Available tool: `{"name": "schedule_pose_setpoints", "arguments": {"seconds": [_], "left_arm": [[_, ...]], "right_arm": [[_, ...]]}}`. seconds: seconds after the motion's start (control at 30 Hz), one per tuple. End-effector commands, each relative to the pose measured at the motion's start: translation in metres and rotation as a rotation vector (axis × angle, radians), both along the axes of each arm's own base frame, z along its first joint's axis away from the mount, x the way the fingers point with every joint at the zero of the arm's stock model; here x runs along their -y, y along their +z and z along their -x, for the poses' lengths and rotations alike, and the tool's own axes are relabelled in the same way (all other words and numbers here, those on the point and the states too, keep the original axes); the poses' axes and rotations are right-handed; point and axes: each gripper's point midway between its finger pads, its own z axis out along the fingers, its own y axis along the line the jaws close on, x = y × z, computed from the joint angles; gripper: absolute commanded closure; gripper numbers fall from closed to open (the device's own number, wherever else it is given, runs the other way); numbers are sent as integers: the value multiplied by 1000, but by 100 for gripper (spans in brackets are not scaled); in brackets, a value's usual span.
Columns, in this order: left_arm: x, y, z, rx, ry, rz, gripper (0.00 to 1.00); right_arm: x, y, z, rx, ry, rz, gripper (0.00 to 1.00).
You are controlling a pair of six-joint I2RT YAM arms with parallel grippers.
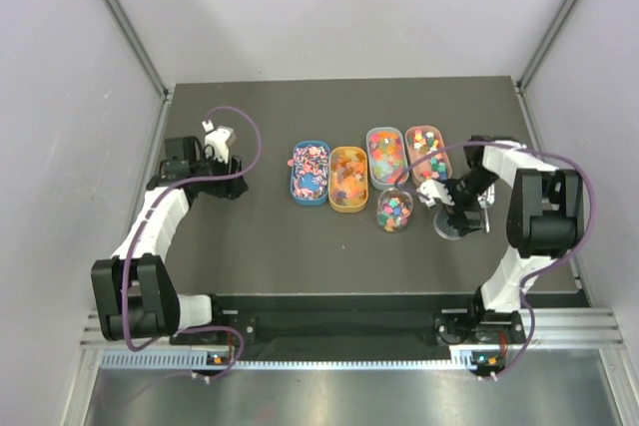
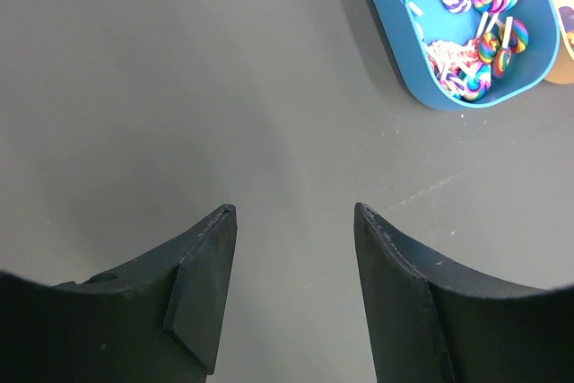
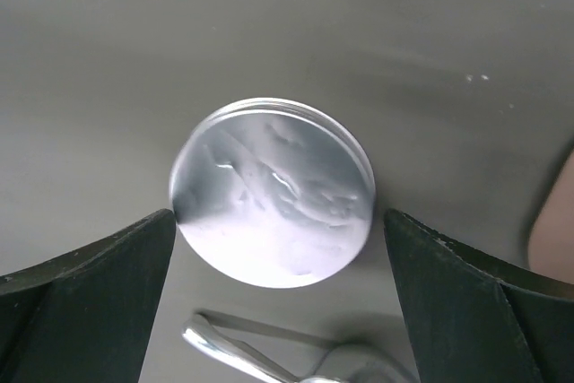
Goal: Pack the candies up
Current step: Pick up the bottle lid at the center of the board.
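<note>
Looks like the closing step of the packing. In the jar sits a heap of mixed candies, with many more lying in the four oval trays just behind the jar. Just to the right of the jar stands the right gripper, with jaws spread as wide as possible on either side of the lid and gripping nothing. Cannot tell whether one finger touches the rim of the lid. Well apart to the left of the jar hangs the left gripper, moderately spread, holding nothing, over the bare table. Next, most probably: to close on the lid across its rim, lift it, carry it left to the jar and set it flat on the mouth. Calls for a level and centred pinch, because thin and smooth, so likely to slip or tilt. Calls also for keeping clear of the metal scoop, just beside the lid. Only from the right wrist view: how closely the fingers frame the lid, and the scoop close by. Only from the left wrist view: swirled lollipop shapes inside the blue tray, the tray farthest left of the jar. Only from the top view: the jar itself, its filling, and the short way from lid to jar.
</note>
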Motion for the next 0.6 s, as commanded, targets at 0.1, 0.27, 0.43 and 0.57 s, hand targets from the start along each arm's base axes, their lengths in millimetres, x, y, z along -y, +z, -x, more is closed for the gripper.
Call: {"name": "schedule_pose_setpoints", "arguments": {"seconds": [0.1,0.27,0.43,0.57], "left_arm": [[-1,10,-13,57,-6,7,40],[-1,11,-14,57,-4,9,40],[-1,10,-12,54,-3,7,40],[-1,10,-12,54,-1,6,40]], "right_arm": [[-14,-1,21,58,74,10,0],[-12,-12,23,73,37,30,0],[-8,-18,15,82,-4,57,0],[-5,-19,11,107,-17,73,0]]}}
